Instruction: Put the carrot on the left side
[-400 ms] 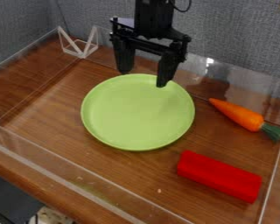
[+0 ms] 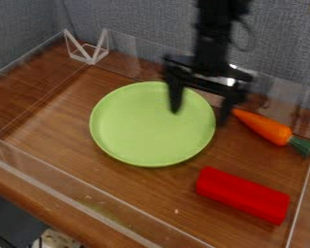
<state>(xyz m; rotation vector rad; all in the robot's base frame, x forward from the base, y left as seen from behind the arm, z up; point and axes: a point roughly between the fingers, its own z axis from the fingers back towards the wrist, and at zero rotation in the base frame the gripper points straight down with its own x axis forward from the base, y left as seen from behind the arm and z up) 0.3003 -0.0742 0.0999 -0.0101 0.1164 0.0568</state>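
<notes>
The carrot (image 2: 270, 128) is small and orange with a dark green stem end. It lies on the wooden table to the right of the green plate (image 2: 139, 131), stem pointing right. My gripper (image 2: 201, 101) hangs pointing down over the plate's right edge, just left of the carrot's tip. Its two black fingers stand wide apart with nothing between them. The left finger (image 2: 176, 97) is over the plate and the right one is close to the carrot's pointed end.
A red rectangular block (image 2: 243, 195) lies at the front right. A white wire stand (image 2: 86, 46) sits at the back left. Clear plastic walls (image 2: 67, 199) enclose the table on all sides.
The gripper has moved to the right and toward the front, from above the plate's back edge to its right edge near the carrot. It stays open.
</notes>
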